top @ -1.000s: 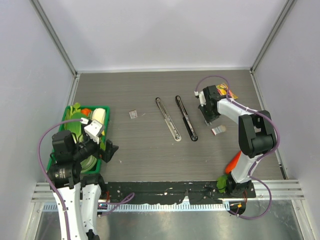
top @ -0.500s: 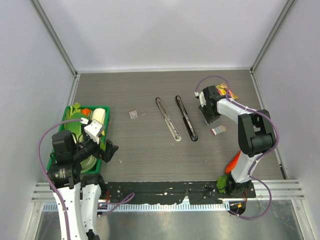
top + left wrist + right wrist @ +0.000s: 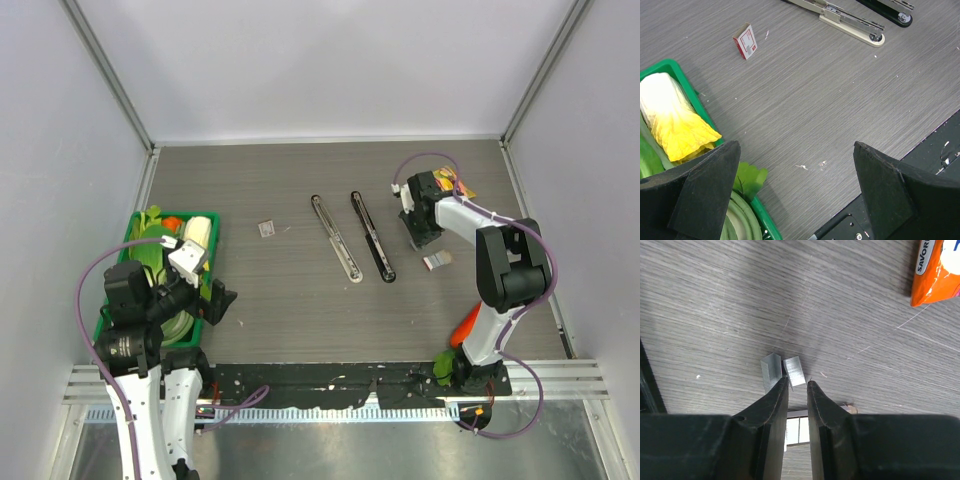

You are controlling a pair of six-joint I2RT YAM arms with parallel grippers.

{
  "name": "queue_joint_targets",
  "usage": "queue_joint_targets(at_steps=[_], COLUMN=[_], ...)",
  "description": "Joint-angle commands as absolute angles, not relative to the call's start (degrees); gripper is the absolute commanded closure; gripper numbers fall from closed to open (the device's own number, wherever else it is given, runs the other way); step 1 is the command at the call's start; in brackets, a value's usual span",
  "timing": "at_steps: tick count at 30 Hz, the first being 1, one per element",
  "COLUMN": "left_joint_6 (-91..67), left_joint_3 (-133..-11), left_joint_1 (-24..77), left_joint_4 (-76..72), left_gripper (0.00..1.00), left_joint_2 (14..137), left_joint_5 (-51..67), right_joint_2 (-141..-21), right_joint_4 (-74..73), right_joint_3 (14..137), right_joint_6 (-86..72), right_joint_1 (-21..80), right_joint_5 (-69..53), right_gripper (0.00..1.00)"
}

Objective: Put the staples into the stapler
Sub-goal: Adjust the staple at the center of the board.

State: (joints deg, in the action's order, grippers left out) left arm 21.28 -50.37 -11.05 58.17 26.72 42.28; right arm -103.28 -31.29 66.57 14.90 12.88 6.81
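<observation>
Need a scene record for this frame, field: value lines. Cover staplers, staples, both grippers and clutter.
staplers: white stapler and black stapler, both opened flat, side by side mid-table
box: staples box lies alone, left of the white stapler
loose staples: two staple strips on the table at the right gripper's tips
right arm: right gripper, jaws nearly together; grip on a strip cannot be told
left arm: left gripper wide open, empty, above the green basket edge
clutter: orange snack packet, vegetables in the basket

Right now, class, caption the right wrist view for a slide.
Nearly closed right hand poised at two staple strips on the grey table; orange snack packet beyond.
</observation>
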Motion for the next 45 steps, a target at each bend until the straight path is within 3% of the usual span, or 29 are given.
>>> queue_joint_targets(at_steps=[1, 6, 18, 45], left_joint_6=[21.4, 21.4, 21.4, 21.4], left_joint_3=[-50.7, -50.7, -50.7, -50.7], left_joint_1=[-11.4, -11.4, -11.4, -11.4], left_joint_4=[58.3, 58.4, 58.4, 58.3], left_gripper=[0.0, 0.0, 0.0, 0.0], left_joint_2=[26.5, 26.4, 26.2, 26.2], left_joint_5=[43.6, 43.7, 43.6, 43.6], right_joint_2=[-104.1, -104.9, -102.4, -99.5], right_joint_4=[-31.0, -31.6, -30.9, -30.6], right_joint_3=[67.7, 68.0, 67.7, 67.3], right_joint_6=[15.2, 15.5, 15.0, 14.7], right_joint_1=[12.6, 12.5, 12.4, 12.0], right_joint_5=[6.8, 5.9, 5.0, 1.1], right_gripper=[0.73, 0.74, 0.88, 0.89])
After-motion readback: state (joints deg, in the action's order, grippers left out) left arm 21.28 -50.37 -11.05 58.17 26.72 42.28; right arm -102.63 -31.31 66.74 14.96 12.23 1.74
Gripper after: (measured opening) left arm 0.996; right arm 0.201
